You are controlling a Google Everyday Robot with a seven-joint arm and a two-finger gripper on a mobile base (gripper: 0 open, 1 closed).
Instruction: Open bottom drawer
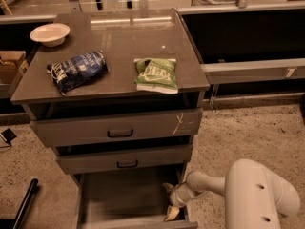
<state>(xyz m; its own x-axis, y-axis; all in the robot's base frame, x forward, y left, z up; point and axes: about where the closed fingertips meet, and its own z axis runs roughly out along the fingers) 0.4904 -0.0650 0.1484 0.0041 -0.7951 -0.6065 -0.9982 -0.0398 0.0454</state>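
The bottom drawer (128,199) of the grey cabinet stands pulled out, its grey inner tray showing; its front panel runs along the frame's lower edge and its handle is out of view. My gripper (169,202) reaches in from the lower right on a white arm (248,194) and sits at the drawer's right front corner, over the tray's right side. Above it are the mid-sized drawer (125,159) with a dark handle and the widest drawer (119,127) with a white scratch.
On the cabinet top lie a blue chip bag (77,70), a green chip bag (155,74) and a white bowl (49,33). A dark counter with a grey rail (252,68) stands to the right. A black pole (24,204) lies at lower left. A cardboard box (10,66) sits at left.
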